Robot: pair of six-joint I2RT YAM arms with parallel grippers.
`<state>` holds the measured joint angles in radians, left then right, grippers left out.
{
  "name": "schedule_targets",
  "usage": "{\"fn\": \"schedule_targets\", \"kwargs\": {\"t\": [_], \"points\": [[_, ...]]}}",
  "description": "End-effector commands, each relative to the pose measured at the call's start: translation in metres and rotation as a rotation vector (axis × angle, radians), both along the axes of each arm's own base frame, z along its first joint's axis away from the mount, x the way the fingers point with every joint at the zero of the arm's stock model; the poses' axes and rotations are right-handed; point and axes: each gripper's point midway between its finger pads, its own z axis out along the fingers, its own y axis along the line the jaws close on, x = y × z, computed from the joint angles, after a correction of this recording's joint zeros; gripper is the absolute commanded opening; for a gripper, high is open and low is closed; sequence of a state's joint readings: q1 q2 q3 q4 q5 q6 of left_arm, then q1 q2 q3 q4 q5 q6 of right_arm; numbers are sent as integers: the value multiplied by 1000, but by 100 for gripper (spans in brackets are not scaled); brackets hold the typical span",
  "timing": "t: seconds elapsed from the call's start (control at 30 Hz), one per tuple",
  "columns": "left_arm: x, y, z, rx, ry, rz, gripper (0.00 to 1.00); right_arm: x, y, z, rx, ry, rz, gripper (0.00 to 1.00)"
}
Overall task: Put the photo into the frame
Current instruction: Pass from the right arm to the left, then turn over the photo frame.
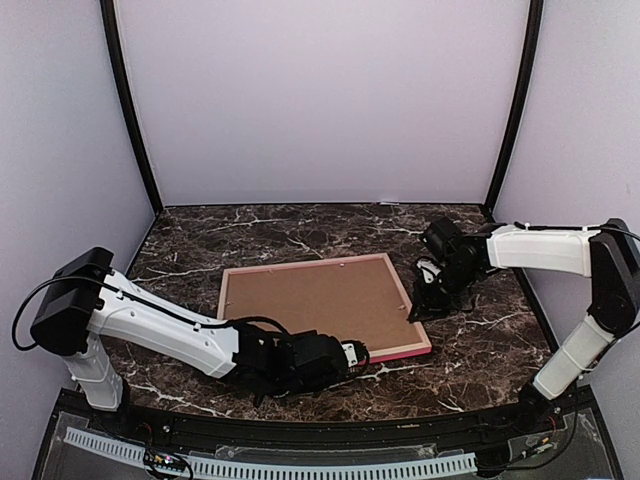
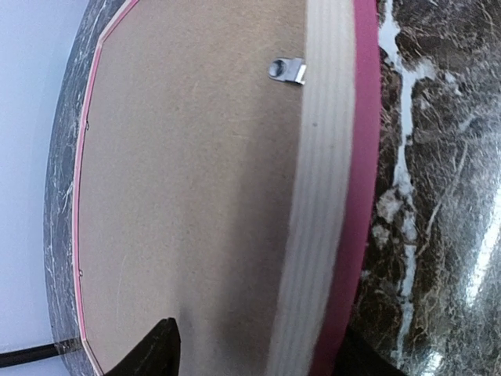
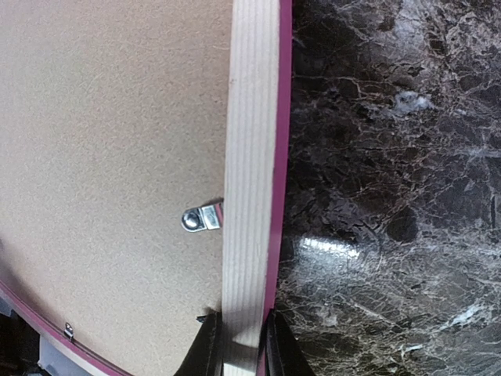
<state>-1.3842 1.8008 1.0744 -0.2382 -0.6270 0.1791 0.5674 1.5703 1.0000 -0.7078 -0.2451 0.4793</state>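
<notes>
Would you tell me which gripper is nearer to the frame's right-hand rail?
Right. The right gripper pinches the frame on that rail; the left gripper straddles its near rail.

The pink-red wooden frame point(image 3: 250, 117) lies centred on the dark marble table point(image 1: 200, 240), brown backing board point(image 1: 315, 305) inside; left gripper point(image 2: 258, 356) straddles its near rail, right gripper point(image 3: 241, 345) its right rail.

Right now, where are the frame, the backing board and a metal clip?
frame point(image 3: 250, 117): right wrist view, on its pale wooden rail.
backing board point(image 1: 315, 300): top view, middle of the brown surface.
clip point(image 2: 286, 70): left wrist view, on the silver tab.
</notes>
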Motion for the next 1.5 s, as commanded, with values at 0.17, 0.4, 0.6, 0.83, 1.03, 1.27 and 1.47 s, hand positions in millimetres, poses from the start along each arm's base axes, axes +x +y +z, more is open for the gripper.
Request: {"fn": "schedule_targets", "kwargs": {"t": [0.17,0.4,0.6,0.83,1.03,1.27,1.47], "points": [[1,7,9,21,-26,4,47,4,19,30,129,-55,38,12],[4,10,29,17,-45,19,35,12,12,55,93,-126,37,38],[6,10,67,-16,-75,19,26,27,9,102,90,-247,35,48],[9,13,124,-53,-133,-6,12,40,9,155,116,-410,65,51],[5,15,174,-115,-129,-50,0,45,19,198,232,-590,112,64],[-1,23,222,-211,-73,-102,0,46,22,226,282,-710,141,67],[4,34,240,-231,1,-108,0,44,15,263,288,-839,158,70]]}}
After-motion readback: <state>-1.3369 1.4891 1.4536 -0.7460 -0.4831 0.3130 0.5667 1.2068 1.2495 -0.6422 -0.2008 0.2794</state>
